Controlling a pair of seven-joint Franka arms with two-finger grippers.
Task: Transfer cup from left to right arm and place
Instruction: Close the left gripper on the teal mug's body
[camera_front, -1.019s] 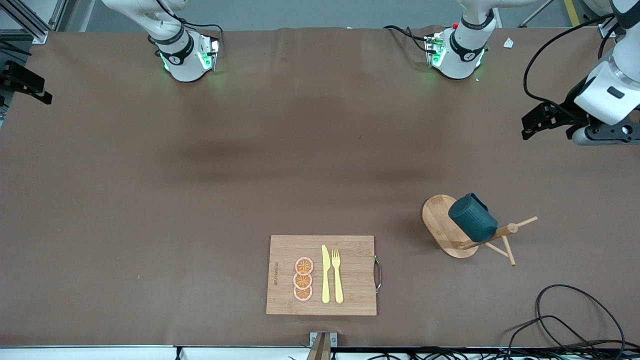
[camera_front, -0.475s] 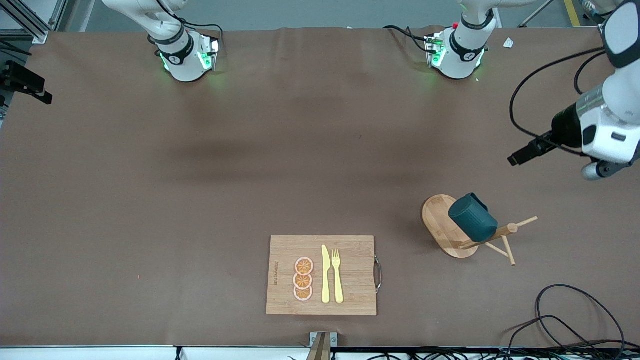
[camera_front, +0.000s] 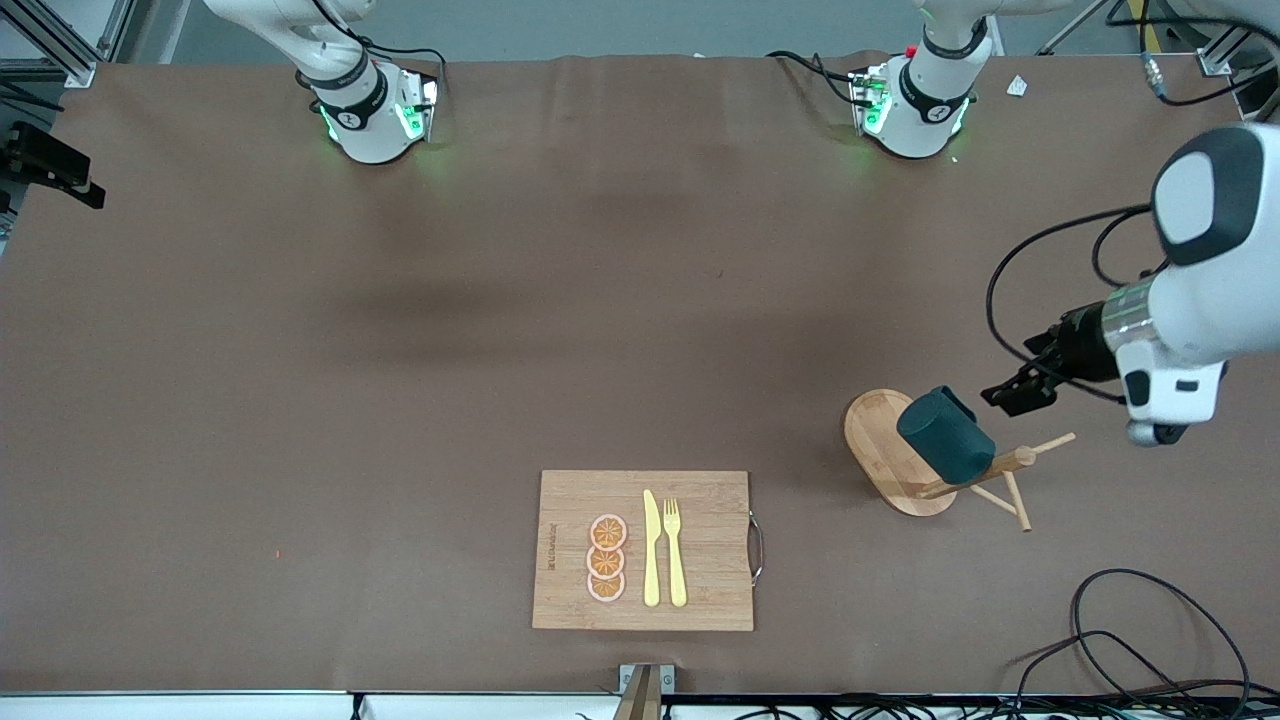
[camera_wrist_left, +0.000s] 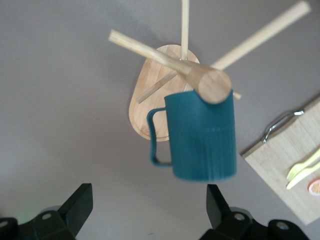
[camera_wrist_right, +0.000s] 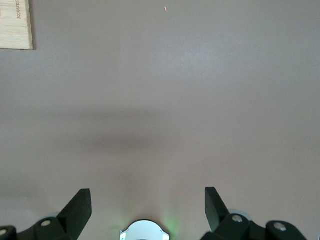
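While the cup (camera_front: 945, 436) hangs tilted on the wooden peg stand (camera_front: 935, 470) at lower right of the front view, the left gripper (camera_front: 1015, 388) is seen just beside it toward the left arm's end, jaws spread wide and empty. The right gripper (camera_wrist_right: 147, 212), parked at far upper left, is held open, empty, waiting.
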